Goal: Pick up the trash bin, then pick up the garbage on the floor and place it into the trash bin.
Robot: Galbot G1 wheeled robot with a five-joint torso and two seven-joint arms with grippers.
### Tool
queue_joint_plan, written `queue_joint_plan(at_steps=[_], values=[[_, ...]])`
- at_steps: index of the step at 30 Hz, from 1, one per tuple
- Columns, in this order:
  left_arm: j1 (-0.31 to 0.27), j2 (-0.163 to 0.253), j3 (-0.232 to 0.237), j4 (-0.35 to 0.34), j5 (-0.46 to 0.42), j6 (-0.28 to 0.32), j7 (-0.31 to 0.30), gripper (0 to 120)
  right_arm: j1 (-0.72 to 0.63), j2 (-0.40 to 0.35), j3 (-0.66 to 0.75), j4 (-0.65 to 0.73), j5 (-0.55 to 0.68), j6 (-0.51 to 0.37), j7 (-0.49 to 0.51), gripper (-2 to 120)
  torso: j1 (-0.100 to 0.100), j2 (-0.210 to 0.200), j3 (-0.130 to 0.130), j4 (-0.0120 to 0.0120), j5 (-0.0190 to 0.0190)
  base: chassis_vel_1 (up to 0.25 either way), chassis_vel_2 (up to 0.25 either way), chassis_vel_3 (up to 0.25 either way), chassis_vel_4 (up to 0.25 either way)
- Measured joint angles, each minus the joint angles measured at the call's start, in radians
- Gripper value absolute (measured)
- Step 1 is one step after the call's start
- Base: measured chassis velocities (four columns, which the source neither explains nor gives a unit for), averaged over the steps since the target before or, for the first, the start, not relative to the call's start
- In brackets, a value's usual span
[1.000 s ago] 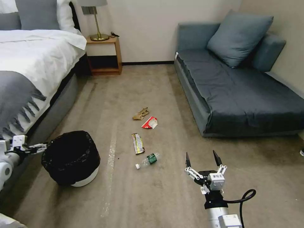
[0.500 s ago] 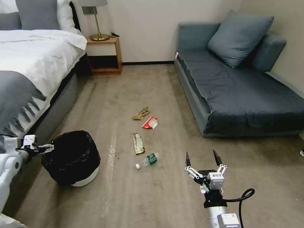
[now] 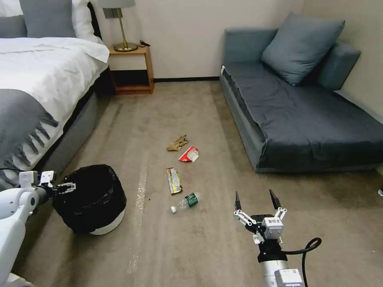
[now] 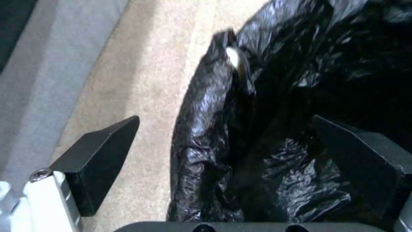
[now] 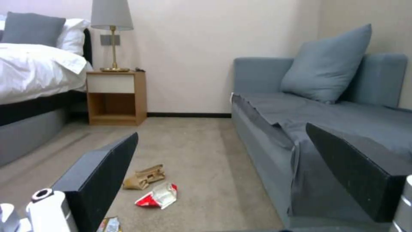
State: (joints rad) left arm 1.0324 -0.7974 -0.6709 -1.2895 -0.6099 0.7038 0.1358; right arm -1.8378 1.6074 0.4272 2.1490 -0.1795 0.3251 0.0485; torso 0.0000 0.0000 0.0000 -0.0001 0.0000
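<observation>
**Bedroom floor: bin and litter**

Beige carpet (image 3: pixel 199 247); bed (image 3: pixel 36 79) on the left, blue sofa (image 3: pixel 303 119) on the right, nightstand (image 3: pixel 131 67) at the wall.
Trash bin (image 3: pixel 89 199): on the floor beside the bed; left pincer (image 4: pixel 223 148) spread, astride its bagged rim.
Garbage: crumpled paper (image 3: pixel 177 142), red wrapper (image 3: pixel 188 154), long wrapper (image 3: pixel 173 180), bottle (image 3: pixel 186 201), mid-floor.
Right pincer (image 3: pixel 255 199): spread, near the bottle, apart.

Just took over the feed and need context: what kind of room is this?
Likely a hotel-style bedroom: a made bed, a nightstand with a lamp, and a grey-blue sofa on carpet.
</observation>
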Motion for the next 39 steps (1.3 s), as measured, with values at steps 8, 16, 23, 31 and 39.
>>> queue_joint_plan(at_steps=[8,16,23,31,39], values=[[-0.007,-0.014,0.007,0.027,-0.022,0.000,-0.012,86,-0.007,0.001,-0.004,0.000,-0.002,0.001,0.000,100,0.000,0.000,0.000,0.0000,0.0000,0.000,0.000,0.000,0.000],[0.000,-0.028,0.005,0.023,-0.005,-0.002,-0.013,55,-0.009,0.001,-0.007,0.001,-0.005,0.001,0.000,100,0.000,0.000,0.000,0.0001,0.0005,0.000,0.000,0.000,0.000],[0.022,-0.027,-0.013,0.009,-0.007,-0.002,-0.012,29,-0.008,0.001,-0.007,0.001,-0.005,0.001,0.000,100,0.000,0.000,0.000,0.0001,0.0005,0.000,0.000,0.000,0.000],[0.069,-0.032,-0.049,-0.035,-0.023,-0.002,-0.010,8,-0.008,0.001,-0.010,0.007,-0.007,-0.001,0.000,100,0.000,0.000,0.000,0.0003,0.0006,0.000,0.000,0.000,0.000],[0.153,-0.050,-0.106,-0.114,-0.047,-0.008,-0.022,6,-0.005,-0.005,-0.010,0.009,0.000,-0.005,0.000,100,0.000,0.000,0.000,0.0002,0.0000,0.000,0.000,0.000,0.000]])
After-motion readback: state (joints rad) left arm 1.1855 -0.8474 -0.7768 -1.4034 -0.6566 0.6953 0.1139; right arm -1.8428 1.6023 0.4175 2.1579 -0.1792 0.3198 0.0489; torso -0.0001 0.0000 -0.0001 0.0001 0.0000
